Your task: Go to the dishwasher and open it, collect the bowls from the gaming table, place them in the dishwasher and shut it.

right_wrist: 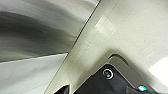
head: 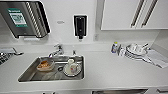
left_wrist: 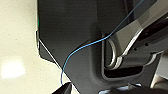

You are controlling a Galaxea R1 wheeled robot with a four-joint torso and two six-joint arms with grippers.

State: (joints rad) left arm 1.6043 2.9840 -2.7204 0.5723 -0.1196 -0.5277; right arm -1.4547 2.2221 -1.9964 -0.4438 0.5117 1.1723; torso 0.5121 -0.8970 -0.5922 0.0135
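My hands' grip: cannot tell. Sink (head: 27, 75) holds blurred dishes (head: 72, 68); the white counter (head: 112, 72) lies open toward its near edge.

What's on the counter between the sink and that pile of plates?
In the head view, that stretch between sink and plates is white counter with a small bottle at the back.

Steel sink (head: 30, 72) with dishes, faucet (head: 57, 50), white countertop (head: 107, 71), stacked plates (head: 135, 51).
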